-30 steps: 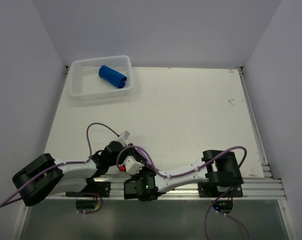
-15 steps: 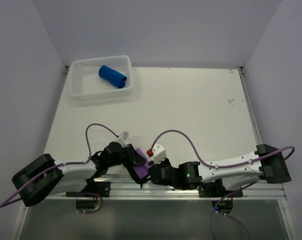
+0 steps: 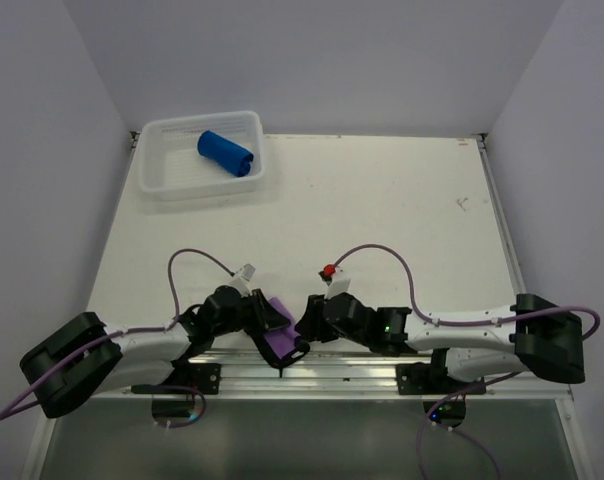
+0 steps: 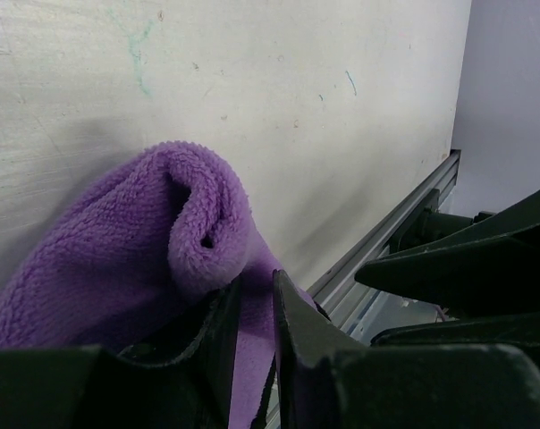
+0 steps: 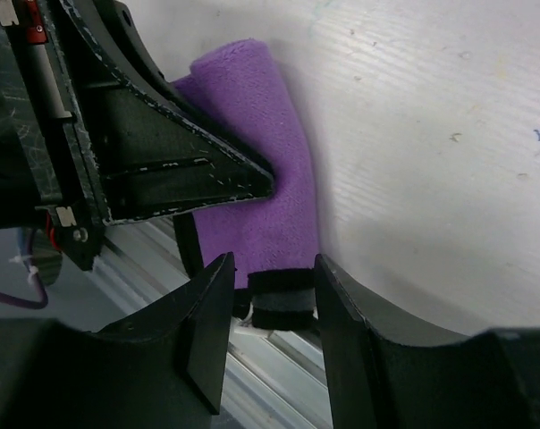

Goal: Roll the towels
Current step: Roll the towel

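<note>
Firstly, purple towel [image 3: 279, 336]: it was seen bunched at the table's [image 3: 382, 220] 6 o'clock edge, partly overhanging the metal rail [image 3: 362, 372], between the two grippers.
Left gripper [image 3: 274, 322]: it was clenched on the purple towel, and a fold of cloth was pinched between its narrow fingers [image 4: 225, 308] in the left wrist view.
Right gripper [image 3: 304, 330]: it was released, and its fingers [image 5: 207, 308] were spread around the towel's dark edge [image 5: 283, 304] from the 3 o'clock side. Whether they touched the edge could not be told.
Blue towel [image 3: 226, 153]: it was seen rolled up, lying inside the white mesh basket [image 3: 207, 190].
Basket: it was placed at the table's 11 o'clock corner, well apart from both grippers.
</note>
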Available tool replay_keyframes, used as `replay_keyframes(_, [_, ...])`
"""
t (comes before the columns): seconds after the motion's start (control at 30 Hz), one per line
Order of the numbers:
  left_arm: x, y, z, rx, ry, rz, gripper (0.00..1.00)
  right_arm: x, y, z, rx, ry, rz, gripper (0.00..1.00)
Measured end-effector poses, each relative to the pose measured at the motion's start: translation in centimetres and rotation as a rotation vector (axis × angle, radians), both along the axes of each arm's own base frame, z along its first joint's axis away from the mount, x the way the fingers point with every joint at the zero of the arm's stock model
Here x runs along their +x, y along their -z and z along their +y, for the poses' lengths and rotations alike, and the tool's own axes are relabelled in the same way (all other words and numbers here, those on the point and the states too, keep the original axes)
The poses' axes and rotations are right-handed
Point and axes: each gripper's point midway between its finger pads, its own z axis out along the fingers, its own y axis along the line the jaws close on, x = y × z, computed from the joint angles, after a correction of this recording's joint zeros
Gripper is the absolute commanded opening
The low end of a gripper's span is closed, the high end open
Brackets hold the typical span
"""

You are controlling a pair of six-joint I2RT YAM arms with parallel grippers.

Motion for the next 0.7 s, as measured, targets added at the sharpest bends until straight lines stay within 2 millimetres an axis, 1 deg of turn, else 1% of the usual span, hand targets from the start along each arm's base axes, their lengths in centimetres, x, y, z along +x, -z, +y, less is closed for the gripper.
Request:
replay_keyframes(0.13, [0.0, 0.0, 0.1, 0.0, -0.001, -0.001, 0.24, -0.4, 0.7, 1.3, 0.034, -0.015, 0.05, 0.45])
replay_keyframes(0.23, [0.0, 0.0, 0.1, 0.0, -0.002, -0.002, 0.24, -0.8, 1.6, 1.7, 0.031, -0.02, 0.078, 0.46])
replay_keyframes(0.37, [0.0, 0.0, 0.1, 0.0, -0.003, -0.002, 0.24, -1.1, 3.3, 1.3, 0.0, -0.017, 0.109, 0.46])
replay_keyframes(0.5, [-0.1, 0.0, 0.1, 0.0, -0.002, -0.003, 0.24, -1.3, 4.5, 1.0, -0.023, -0.009, 0.131, 0.45])
replay_keyframes(0.57, [-0.1, -0.1, 0.1, -0.001, -0.002, -0.004, 0.24, -1.5, 5.0, 1.1, -0.022, -0.009, 0.143, 0.44])
replay_keyframes(0.7, [-0.1, -0.1, 0.1, 0.0, -0.003, -0.007, 0.24, -1.7, 5.1, 1.7, 0.002, -0.02, 0.158, 0.41])
